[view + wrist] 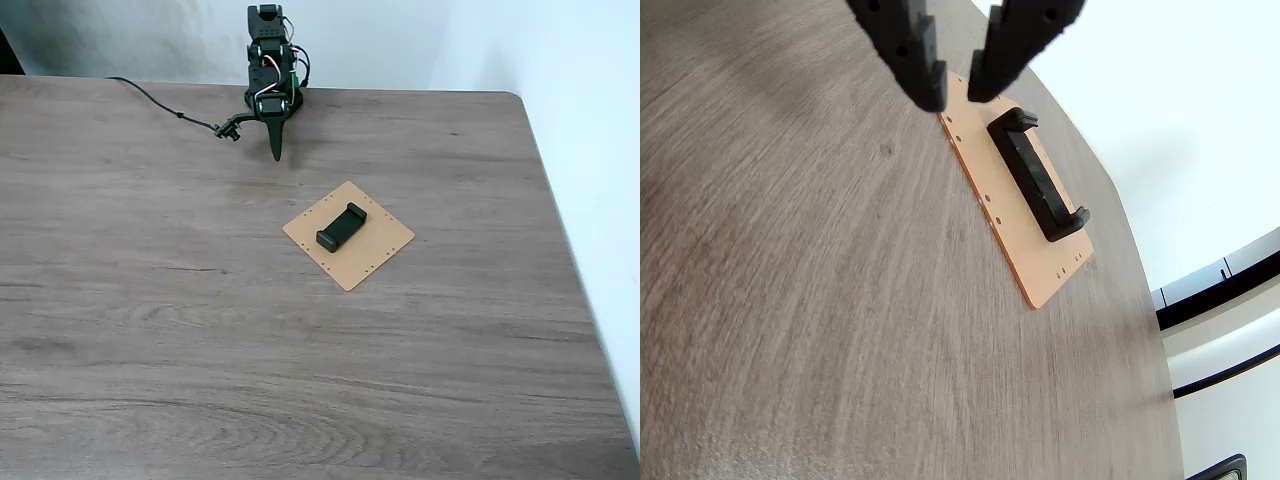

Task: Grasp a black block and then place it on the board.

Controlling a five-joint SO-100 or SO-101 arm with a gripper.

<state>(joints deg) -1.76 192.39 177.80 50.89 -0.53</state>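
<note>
I see the small black U-shaped block [341, 226] lying flat on the thin tan square board with edge holes [375, 252], inside its edges, with bare wood-grain desk [150, 300] open all round and the desk's right edge well apart from the board. My black arm [270, 70] sits folded at the far edge. Its jaws [956, 94] hang empty with a narrow gap, above the board's near corner in the wrist view.

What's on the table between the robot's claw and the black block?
Nothing. In the fixed view, only bare wooden table and a strip of the board lie between the gripper and the black block.
</note>
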